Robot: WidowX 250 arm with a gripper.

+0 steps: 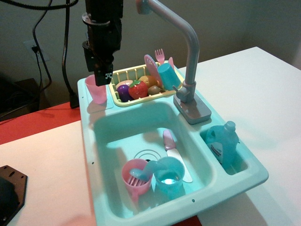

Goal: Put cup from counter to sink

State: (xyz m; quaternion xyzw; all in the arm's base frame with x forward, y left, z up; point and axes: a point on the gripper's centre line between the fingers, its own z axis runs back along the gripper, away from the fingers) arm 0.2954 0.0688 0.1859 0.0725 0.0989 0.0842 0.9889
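Standing on counter (99, 104): cup (96, 89); white tabletop (263, 89) around.

Lab-style robot test setup: toy sink unit (165, 141) on white tabletop (263, 89), black cables (40, 42), plain wall.

the cup (96, 89) is a little plain light-pink tumbler, slightly tapered, no handle. it's standing upright, mouth up, on the counter (100, 106), the flat light-teal ledge at the back left corner of the toy unit. part of its rim is hidden, so can't tell if anything's touching it. the sink (113, 141) is the big deep rectangular teal basin just in front of that ledge, ringed round drain in its floor.
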